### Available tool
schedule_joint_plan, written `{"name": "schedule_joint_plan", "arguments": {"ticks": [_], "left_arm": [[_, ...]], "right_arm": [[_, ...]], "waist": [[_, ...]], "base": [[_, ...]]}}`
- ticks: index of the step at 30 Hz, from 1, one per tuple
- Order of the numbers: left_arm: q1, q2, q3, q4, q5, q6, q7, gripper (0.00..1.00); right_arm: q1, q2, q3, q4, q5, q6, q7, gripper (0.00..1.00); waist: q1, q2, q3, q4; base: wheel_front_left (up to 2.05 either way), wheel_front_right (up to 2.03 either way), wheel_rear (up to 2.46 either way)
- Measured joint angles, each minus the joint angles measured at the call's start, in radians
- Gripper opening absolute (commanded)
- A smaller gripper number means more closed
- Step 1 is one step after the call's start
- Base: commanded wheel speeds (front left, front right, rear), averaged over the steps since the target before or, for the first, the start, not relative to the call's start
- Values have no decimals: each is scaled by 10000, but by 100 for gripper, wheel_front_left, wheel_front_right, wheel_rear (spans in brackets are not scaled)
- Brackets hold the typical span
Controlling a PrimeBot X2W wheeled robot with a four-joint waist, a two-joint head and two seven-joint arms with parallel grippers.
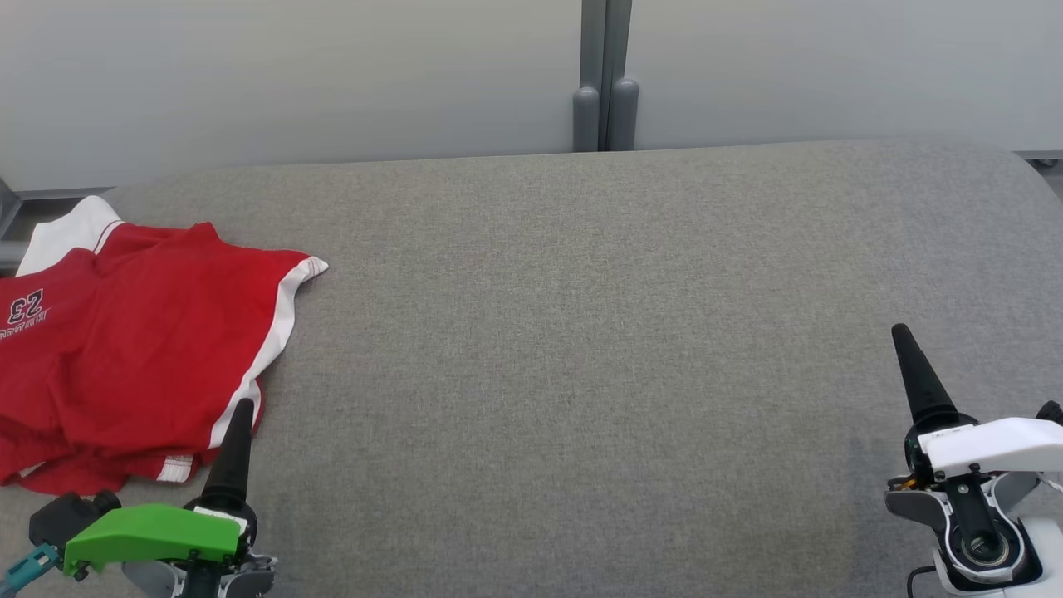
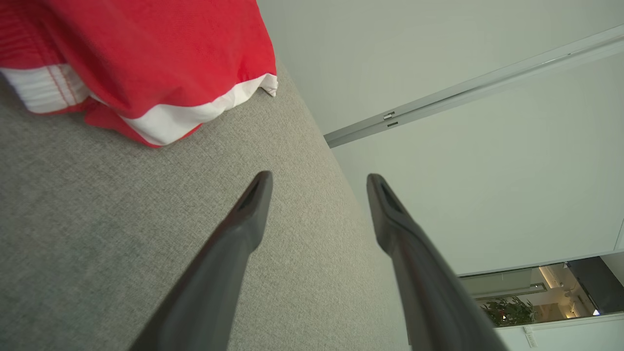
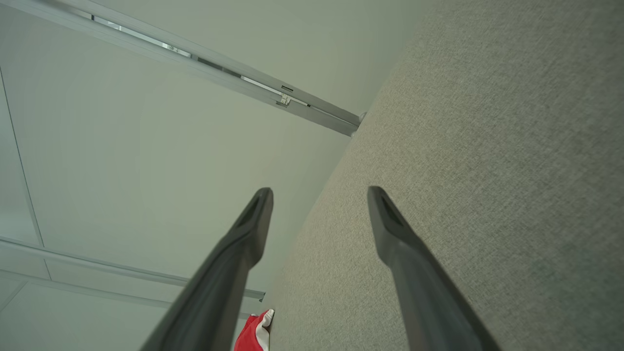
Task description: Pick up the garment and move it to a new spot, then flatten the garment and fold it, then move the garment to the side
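Garment [image 1: 141, 349] first, my spotter asks: how are your tools?
Me: Left gripper [image 2: 319, 178] spread and empty, just beside its near edge. Right gripper [image 3: 319, 192] spread too, well apart.
Spotter: Handling?
Me: I judge it light, limp and easily bunched. It lies crumpled at the left edge of the grey tabletop [image 1: 581, 332]. I'd pinch the white-trimmed hem [image 2: 185, 117]. Pale wall panels [image 1: 291, 75] stand behind.
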Motion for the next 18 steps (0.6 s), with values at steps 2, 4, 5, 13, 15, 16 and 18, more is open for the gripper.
{"name": "schedule_joint_plan", "arguments": {"ticks": [2,4,5,13,15,16,18], "left_arm": [[-4,25,-12,-36,328,61,-65,100],[-7,27,-27,-86,650,119,-153,100],[-7,27,-33,-113,765,144,-184,100],[-8,25,-146,-288,1871,232,-481,100],[-7,21,-198,-307,2136,236,-548,100],[-7,19,-228,-324,2316,268,-581,100],[-7,17,-288,-337,2531,307,-625,100]], "right_arm": [[8,-29,136,-48,-334,-38,-67,100],[13,-38,234,-84,-681,-128,-117,100],[22,-48,299,-105,-811,-132,-174,100],[52,-150,715,-284,-2023,-357,-430,100],[58,-192,788,-324,-2349,-383,-516,100],[58,-207,817,-353,-2508,-399,-525,100],[61,-228,880,-389,-2778,-472,-612,100]], "waist": [[0,0,0,0],[0,0,0,0],[0,0,0,-1],[0,0,-4,-9],[0,0,-6,-11],[0,0,-9,-12],[0,0,-14,-12]], "base": [[0,0,0],[0,0,0],[0,0,0],[0,0,0],[0,0,0],[0,0,0],[0,0,0]]}}
